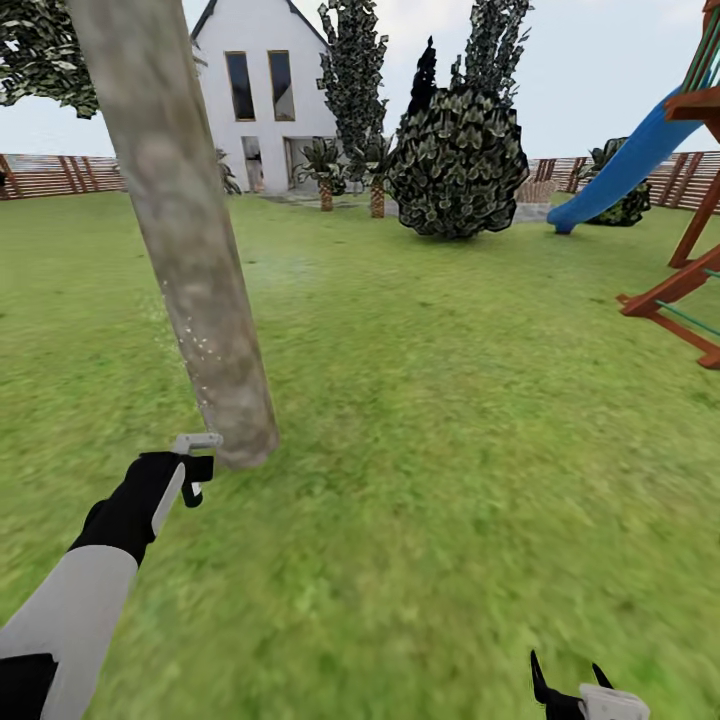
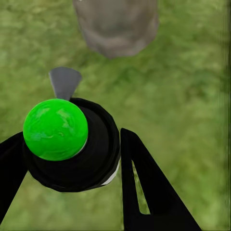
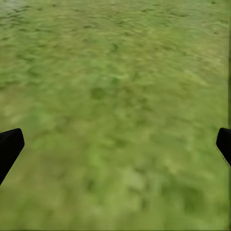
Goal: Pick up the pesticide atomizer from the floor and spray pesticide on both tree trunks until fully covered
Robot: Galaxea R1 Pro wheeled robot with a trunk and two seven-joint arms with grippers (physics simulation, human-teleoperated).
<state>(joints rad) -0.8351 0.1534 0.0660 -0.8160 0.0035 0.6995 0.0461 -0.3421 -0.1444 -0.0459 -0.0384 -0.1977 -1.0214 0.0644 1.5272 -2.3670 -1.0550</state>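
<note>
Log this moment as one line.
left gripper: shut on green-capped black atomizer | thick grey-tan tree trunk: pale specks | right gripper: open over grass

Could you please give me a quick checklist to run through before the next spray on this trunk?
1. Atomizer held in the left gripper: ok, fingers on both sides of its black body.
2. Nozzle aimed at the tree trunk: ok, it sits close beside the trunk's base.
3. Pesticide on the bark: not ok, pale specks on one lower patch, the rest looks bare.
4. Far side of the trunk covered: cannot tell, it is hidden.
5. Right gripper free: ok, open over bare grass.
</note>
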